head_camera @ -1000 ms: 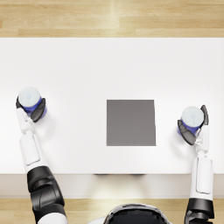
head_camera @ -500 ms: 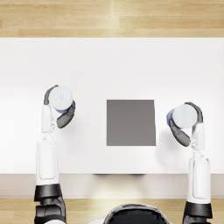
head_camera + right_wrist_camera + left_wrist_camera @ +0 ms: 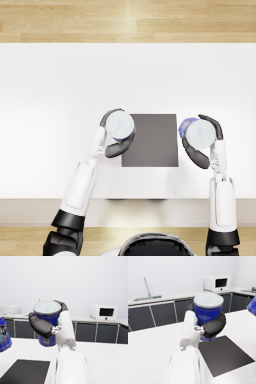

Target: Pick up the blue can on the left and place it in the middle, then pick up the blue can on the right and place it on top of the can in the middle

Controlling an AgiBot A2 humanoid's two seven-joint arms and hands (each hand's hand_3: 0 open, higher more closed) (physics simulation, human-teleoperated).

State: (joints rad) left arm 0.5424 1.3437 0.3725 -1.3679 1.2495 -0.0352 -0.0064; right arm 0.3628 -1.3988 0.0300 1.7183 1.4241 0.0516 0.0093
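The left hand (image 3: pixel 114 142) wraps its can (image 3: pixel 120 125), held lifted at the left edge of the dark mat (image 3: pixel 152 145). The right hand (image 3: pixel 204 142) grips the other can (image 3: pixel 197 133) just off the mat's right edge, also lifted. With both cans close to the middle at once, they could knock together. A first can set off-centre or tilted would likely leave the stack unstable. Beyond lies white table (image 3: pixel 60 85).

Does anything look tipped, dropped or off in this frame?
Nothing spilled or damaged. One thing stands out: both hands hold cans at once. The left hand grips a blue can at the dark square mat's edge; the right hand grips another blue can, slightly tilted.
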